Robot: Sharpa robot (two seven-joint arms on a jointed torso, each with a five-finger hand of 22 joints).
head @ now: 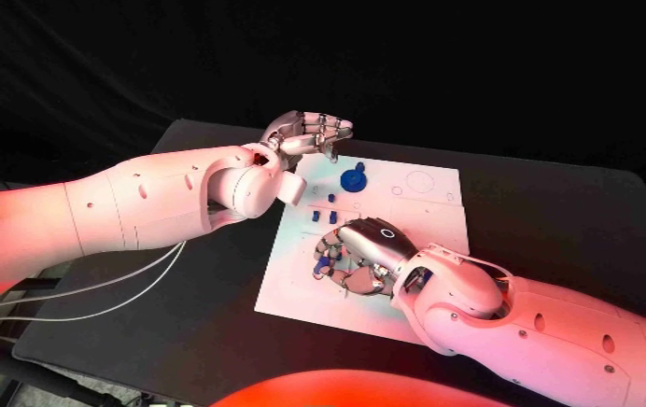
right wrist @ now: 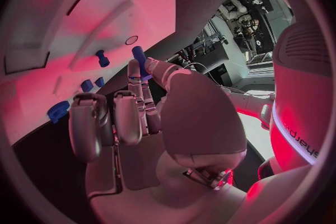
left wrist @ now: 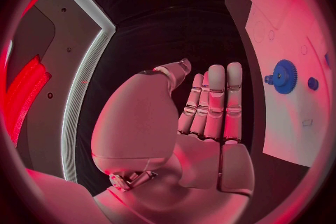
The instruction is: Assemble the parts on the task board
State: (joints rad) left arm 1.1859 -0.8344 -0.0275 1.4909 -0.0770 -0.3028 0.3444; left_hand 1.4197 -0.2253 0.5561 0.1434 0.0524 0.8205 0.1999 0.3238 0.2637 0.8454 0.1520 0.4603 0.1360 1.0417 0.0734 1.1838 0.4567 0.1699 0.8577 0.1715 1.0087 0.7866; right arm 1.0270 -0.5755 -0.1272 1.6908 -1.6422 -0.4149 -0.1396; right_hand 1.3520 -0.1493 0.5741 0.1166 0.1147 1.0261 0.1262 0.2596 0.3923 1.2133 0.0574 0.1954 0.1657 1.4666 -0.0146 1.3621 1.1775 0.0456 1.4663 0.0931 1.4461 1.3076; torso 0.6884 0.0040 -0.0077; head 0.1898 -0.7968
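Looking down, we are seeing the right hand (head: 361,256) pinching a blue peg (right wrist: 139,59) over the task board's (head: 431,230) near left part. The left hand (head: 307,134), fingers loosely together, is holding nothing beyond the board's far left corner, near a blue gear (head: 353,179).

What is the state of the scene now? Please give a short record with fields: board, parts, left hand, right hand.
board: white task board lies flat on the black table
parts: blue gear near the board's far edge; small blue pegs near the board's middle
left hand: left hand raised at the board's far left corner, fingers straight and together, holding nothing
right hand: right hand raised over the board's near left part, pinching a blue peg between thumb and finger
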